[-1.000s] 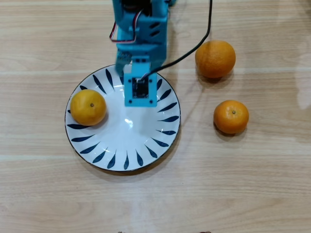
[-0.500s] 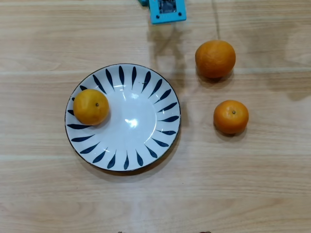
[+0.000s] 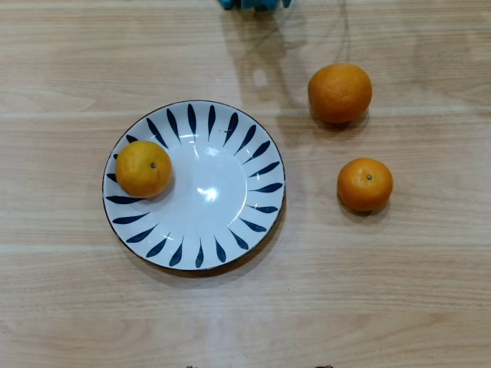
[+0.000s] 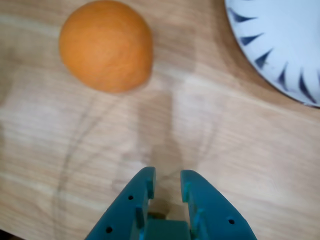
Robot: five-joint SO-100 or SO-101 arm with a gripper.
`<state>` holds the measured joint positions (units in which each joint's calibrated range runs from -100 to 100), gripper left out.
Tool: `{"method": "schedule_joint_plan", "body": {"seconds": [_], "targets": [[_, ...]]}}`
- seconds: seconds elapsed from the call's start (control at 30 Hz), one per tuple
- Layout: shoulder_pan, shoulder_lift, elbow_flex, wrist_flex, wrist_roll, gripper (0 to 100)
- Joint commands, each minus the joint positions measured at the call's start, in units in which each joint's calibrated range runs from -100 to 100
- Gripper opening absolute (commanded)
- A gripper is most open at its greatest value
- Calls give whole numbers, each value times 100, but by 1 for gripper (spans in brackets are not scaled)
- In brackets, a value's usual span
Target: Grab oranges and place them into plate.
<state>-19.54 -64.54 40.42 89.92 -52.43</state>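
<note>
One orange point(image 3: 143, 169) sits stem-up on the plate point(image 3: 230, 230); two oranges point(image 3: 340, 93) wait outside; gripper point(image 4: 167, 181) empty, jaws slightly parted.

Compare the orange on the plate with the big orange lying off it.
The orange on the plate sits against the left rim of the plate in the overhead view; the big orange rests on the bare wood to the upper right. The plated one is smaller and shows a stem dot on top; the big one shows none. Both are round, orange and untouched.
</note>
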Motion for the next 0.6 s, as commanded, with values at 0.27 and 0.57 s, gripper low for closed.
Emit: {"method": "schedule_joint_plan", "body": {"seconds": [0.27,0.57], "targets": [[-1417,3520,-2525,-178,-37,7],[-1908,5591,-4879,105,-455,14]]}}
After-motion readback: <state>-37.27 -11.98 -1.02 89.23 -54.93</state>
